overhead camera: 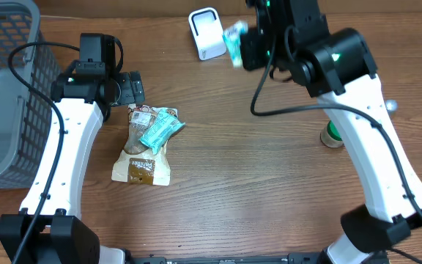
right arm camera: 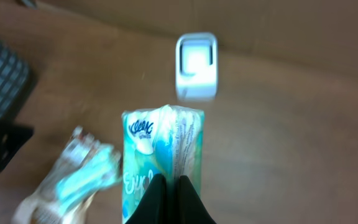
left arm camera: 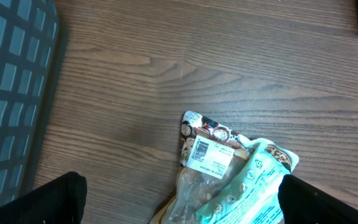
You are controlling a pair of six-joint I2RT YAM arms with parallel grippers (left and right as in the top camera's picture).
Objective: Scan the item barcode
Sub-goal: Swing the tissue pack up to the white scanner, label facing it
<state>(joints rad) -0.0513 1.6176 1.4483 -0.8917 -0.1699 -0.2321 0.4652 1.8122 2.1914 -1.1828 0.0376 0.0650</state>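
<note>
The tissue pack (right arm camera: pixel 163 155), a teal and white soft packet, sits pinched in the right gripper (right arm camera: pixel 171 193). In the right wrist view we see the two dark fingers (right arm camera: pixel 157 200) pressed together on the pack's near edge, with almost no gap between them, so the jaws are closed tight on it. From overhead we find the pack (overhead camera: pixel 234 40) at the far side of the table (overhead camera: pixel 269 183), just beside the white scanner (overhead camera: pixel 206 33) and to its right, though it is blurred there and we cannot read any barcode on it. In the wrist view the scanner (right arm camera: pixel 196 65) stands just beyond the pack's far end, its pale face turned towards the camera. The left gripper (overhead camera: pixel 132 89) hangs over the left part of the table with its jaws spread as wide as we see them and nothing between them. In the left wrist view its fingers (left arm camera: pixel 55 199) frame the bottom corners of the picture. Below it lie a brown pouch (overhead camera: pixel 141 150) with a white label and a teal wrapper (overhead camera: pixel 160 128) resting across the pouch's upper part. A grey basket (overhead camera: pixel 6 95) stands at the left edge, and a small jar with a green lid (overhead camera: pixel 332 135) lies near the right arm.
</note>
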